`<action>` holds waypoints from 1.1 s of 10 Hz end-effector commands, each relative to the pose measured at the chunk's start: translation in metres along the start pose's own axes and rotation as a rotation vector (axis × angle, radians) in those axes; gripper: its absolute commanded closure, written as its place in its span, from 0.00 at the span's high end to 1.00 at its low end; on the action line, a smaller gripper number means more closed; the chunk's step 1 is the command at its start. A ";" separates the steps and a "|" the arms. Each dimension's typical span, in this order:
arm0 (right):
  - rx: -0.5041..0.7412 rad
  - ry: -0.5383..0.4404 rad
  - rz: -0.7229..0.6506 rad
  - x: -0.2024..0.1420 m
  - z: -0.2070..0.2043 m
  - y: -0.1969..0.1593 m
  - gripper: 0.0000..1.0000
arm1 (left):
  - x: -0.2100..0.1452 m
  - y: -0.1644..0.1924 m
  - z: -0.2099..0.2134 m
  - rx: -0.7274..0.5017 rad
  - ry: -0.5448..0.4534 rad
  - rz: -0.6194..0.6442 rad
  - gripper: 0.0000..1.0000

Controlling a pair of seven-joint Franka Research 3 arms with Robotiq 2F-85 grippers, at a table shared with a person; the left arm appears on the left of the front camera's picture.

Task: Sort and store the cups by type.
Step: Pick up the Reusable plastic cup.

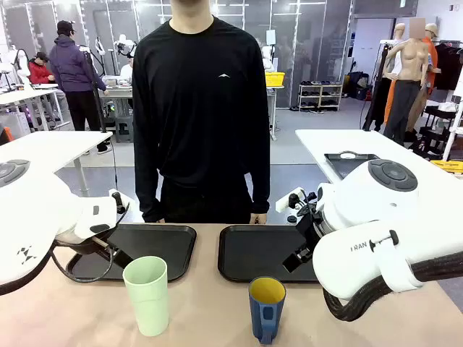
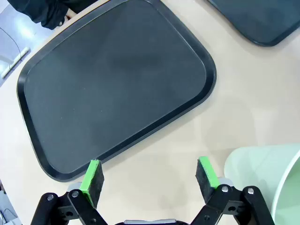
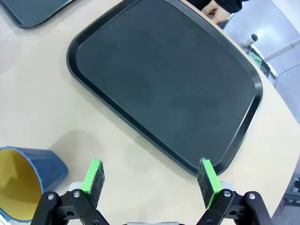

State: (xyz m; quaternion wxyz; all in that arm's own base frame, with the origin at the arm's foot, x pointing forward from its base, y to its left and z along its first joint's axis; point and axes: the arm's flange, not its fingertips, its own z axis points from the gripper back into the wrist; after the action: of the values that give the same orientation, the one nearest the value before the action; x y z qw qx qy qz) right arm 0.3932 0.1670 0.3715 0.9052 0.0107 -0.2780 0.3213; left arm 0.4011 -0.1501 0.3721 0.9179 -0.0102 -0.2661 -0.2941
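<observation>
While both arms hover low over the bench [image 1: 210, 318], I see the left jaws spread wide and empty above the near edge of the left tray [image 2: 117, 84]. The mint-green tumbler [image 1: 147, 293] stands upright on the bench just beside one green pad [image 2: 206, 178]. My right jaws are likewise fully apart, gripping nothing, at the near rim of the right tray [image 3: 168, 84]. The dark blue mug [image 1: 267, 307], yellow inside, stands upright in front of that tray, handle facing my side. A person [image 1: 201, 108] stands at the far side.
</observation>
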 end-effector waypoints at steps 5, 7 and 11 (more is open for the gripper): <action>0.000 0.000 0.000 0.000 0.000 0.000 1.00 | 0.000 0.000 0.000 0.000 0.000 0.000 1.00; 0.000 0.000 0.000 0.000 0.000 0.000 1.00 | 0.000 0.000 0.000 0.000 0.000 0.000 1.00; 0.000 0.000 0.000 0.000 0.000 0.000 1.00 | 0.000 0.000 0.000 0.000 0.000 0.000 1.00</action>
State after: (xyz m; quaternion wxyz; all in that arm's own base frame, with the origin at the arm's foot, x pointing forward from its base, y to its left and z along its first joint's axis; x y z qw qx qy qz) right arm 0.3932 0.1671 0.3715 0.9048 0.0100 -0.2781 0.3224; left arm 0.4008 -0.1509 0.3721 0.9177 -0.0100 -0.2661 -0.2949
